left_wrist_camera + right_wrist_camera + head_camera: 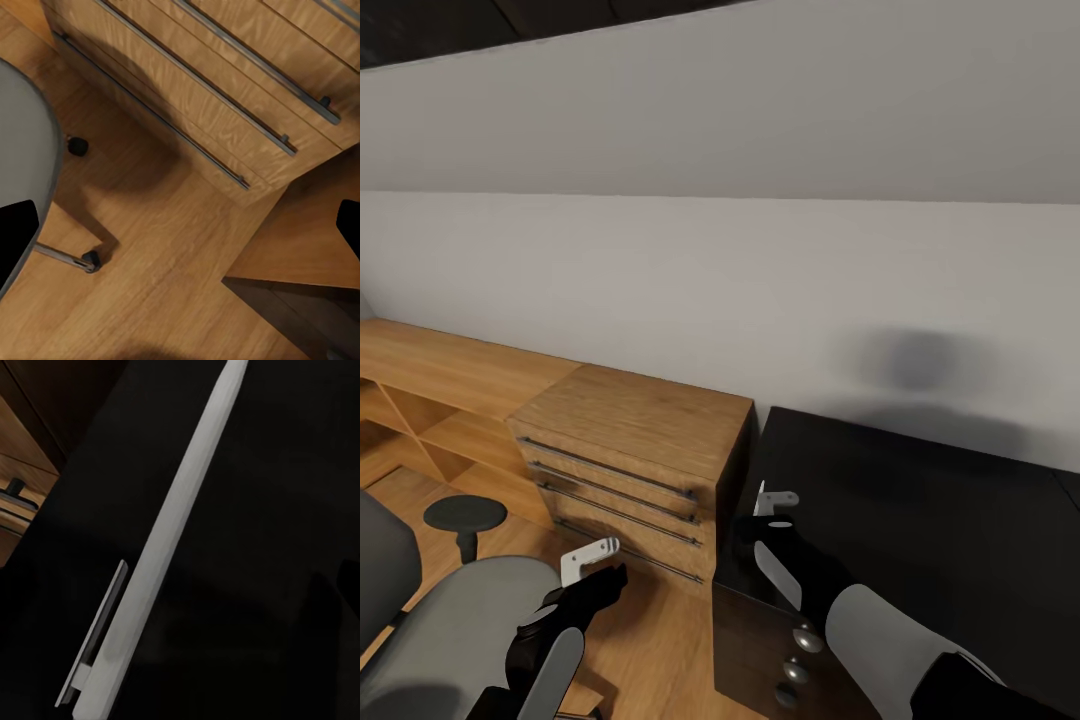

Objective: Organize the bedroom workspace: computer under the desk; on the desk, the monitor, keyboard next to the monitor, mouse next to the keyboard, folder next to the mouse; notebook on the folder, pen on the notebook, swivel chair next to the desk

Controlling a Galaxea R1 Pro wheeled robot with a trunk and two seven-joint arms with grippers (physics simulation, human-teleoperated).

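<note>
Head view, counter: the long black-topped desk [920, 520] runs off to the right along the pale wall; its near-left corner sits beside a light wooden drawer cabinet [630, 450], a narrow gap between them. The black top is bare where it shows.
Head view, drawer unit: black drawer front with round silver knobs [800, 655] under the counter's left end.
Head view, chair: the grey upholstered swivel chair [450, 630] with a round black armrest pad stands low on the left, on the wooden floor [660, 650], near the cabinet.
Head view, right jaws [772, 510]: over the counter's left corner, holding a pale slim piece upright.
Head view, left jaws [595, 562]: above the floor between chair and cabinet; I cannot tell how wide they stand.
Left wrist view, floor: open wood floor between the chair seat edge [30, 157], its chrome leg and castors [82, 259], and the cabinet drawers with long metal handles [225, 97]. A dark counter corner shows beyond.
Left wrist view, jaws: black tips at opposite frame edges, apart, nothing between.
Right wrist view, pen: the long slim pale pen [161, 555] with clip, gripped in the right jaws, over the black counter surface [262, 510].
</note>
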